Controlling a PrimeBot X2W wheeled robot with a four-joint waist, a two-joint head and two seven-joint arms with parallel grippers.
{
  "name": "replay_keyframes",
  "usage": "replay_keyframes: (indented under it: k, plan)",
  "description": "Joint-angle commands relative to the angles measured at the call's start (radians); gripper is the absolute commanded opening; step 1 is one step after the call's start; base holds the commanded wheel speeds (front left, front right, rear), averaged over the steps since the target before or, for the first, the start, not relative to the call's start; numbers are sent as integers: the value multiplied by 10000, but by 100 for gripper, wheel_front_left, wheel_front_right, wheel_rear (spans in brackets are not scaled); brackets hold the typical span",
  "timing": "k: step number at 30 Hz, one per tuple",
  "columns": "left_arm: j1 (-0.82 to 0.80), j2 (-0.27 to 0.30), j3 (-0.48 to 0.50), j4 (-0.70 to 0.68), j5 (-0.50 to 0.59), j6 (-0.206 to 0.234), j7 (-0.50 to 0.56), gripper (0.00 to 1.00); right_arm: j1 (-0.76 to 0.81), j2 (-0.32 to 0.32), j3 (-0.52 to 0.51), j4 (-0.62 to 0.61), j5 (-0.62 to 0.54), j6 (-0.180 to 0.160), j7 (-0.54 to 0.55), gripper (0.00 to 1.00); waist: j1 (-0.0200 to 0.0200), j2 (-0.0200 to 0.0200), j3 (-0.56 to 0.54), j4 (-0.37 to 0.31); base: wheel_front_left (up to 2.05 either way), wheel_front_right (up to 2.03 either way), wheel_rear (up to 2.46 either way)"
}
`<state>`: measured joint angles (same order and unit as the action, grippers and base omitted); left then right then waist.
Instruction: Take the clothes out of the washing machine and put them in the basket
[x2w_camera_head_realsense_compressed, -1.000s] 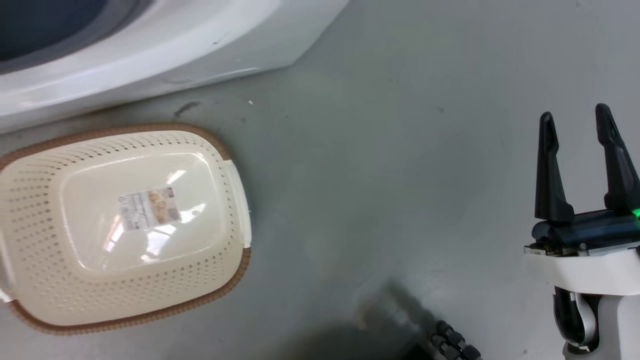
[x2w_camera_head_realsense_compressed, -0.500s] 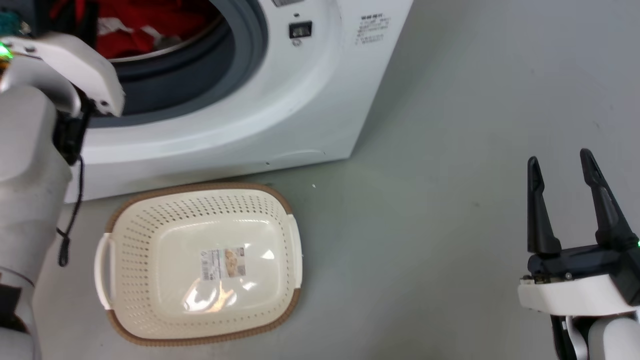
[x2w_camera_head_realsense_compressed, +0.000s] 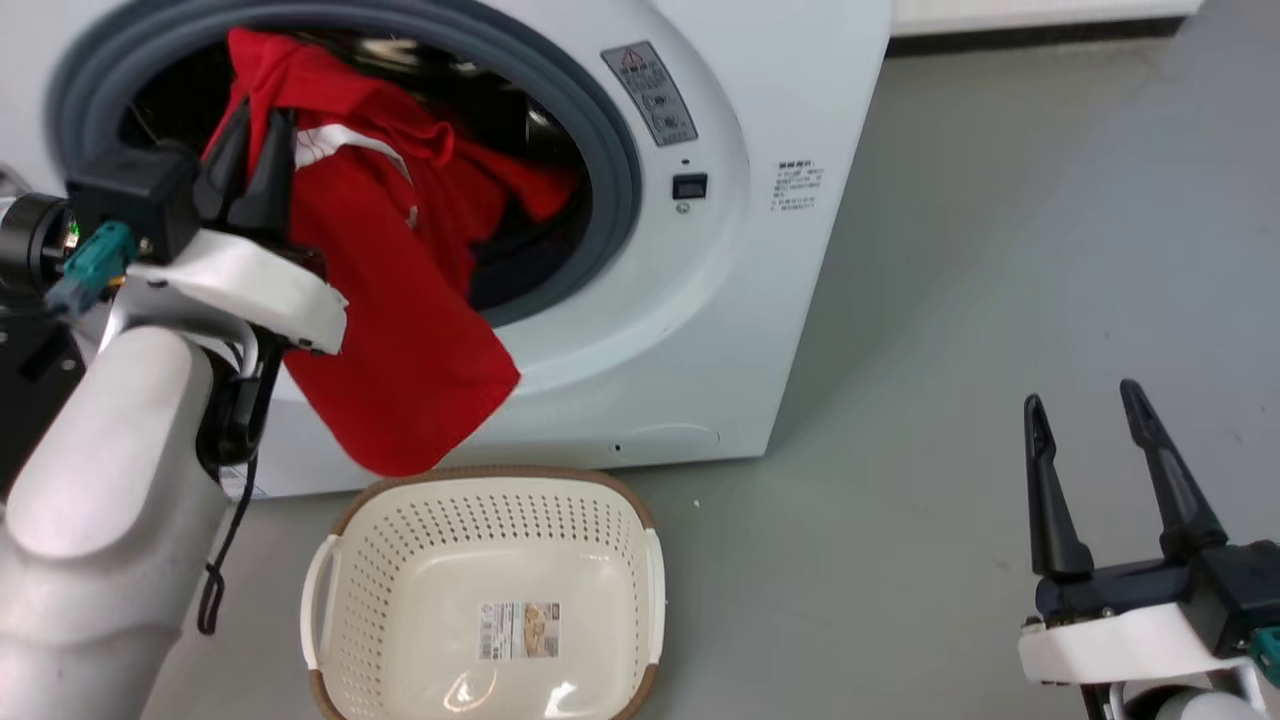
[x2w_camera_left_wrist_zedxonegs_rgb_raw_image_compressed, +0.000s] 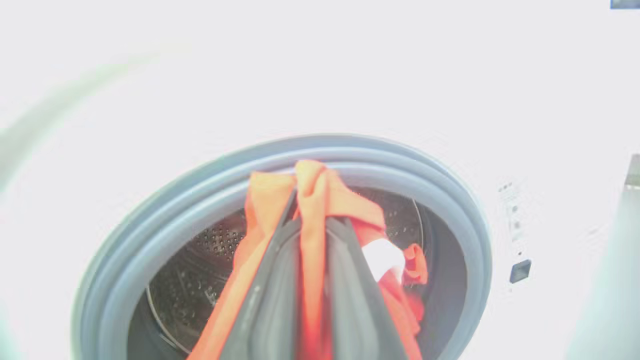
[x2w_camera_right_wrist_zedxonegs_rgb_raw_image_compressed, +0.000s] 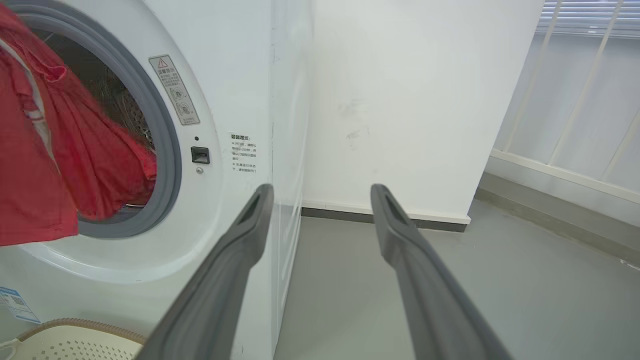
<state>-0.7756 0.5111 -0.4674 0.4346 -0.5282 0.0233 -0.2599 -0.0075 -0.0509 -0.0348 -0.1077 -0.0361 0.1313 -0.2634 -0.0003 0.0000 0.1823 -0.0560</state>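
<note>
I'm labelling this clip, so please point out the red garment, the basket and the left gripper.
red garment (x2w_camera_head_realsense_compressed: 400, 330), head view, on its hanging front panel.
basket (x2w_camera_head_realsense_compressed: 560, 525), head view, on its perforated back wall.
left gripper (x2w_camera_head_realsense_compressed: 262, 118), head view, midway between its fingertips, which pinch the garment.

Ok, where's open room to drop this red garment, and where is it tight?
The basket is bare inside but for its label, below the hanging clothes. Grey floor is open between the basket, the washing machine and the right gripper. Crowded: the porthole's left side, where the left gripper, shut on the clothes, trails fabric.
</note>
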Motion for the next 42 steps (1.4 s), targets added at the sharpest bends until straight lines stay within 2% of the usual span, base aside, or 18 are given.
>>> replay_keyframes:
  k: [1,10,14,17,22,28,33,34,35,42]
  plan:
    - [483,19,298,-670,175,161,-77,0,244,13,15,64,24,-10,-21,100,3,0,-572,240,0,0,0]
    - [2355,7,1031,-3657,871,623,-71,0,754,15,36,210,103,-10,-21,100,3,0,-1531,479,0,0,0]
    - [2907,106,1104,-4335,956,792,-67,0,830,15,102,240,135,-10,-21,100,3,0,-1766,484,0,0,0]
    - [3763,293,1238,-5297,867,1104,-22,0,853,12,78,211,231,-10,-21,100,3,0,-1881,471,0,0,0]
    - [4763,463,1222,-5977,702,1373,311,0,892,13,-64,217,252,-10,-21,100,3,0,-1881,589,0,0,0]
    - [5483,402,1008,-5685,500,1365,367,0,923,15,-115,207,228,-10,-21,100,3,0,-1753,668,0,0,0]
    - [5997,72,788,-4704,346,1299,180,0,710,13,-59,167,172,-10,-21,100,3,0,-1394,597,0,0,0]
    - [6061,30,781,-4459,377,1301,138,0,644,13,-49,165,171,-10,-21,100,3,0,-1297,554,0,0,0]
    - [6280,-270,775,-3660,282,1163,20,0,462,12,-35,98,182,-10,-21,100,3,0,-967,401,0,0,0]
    - [5890,-836,1077,-1411,330,615,-70,0,90,13,70,-6,54,-10,-21,100,3,0,65,-24,0,0,0]
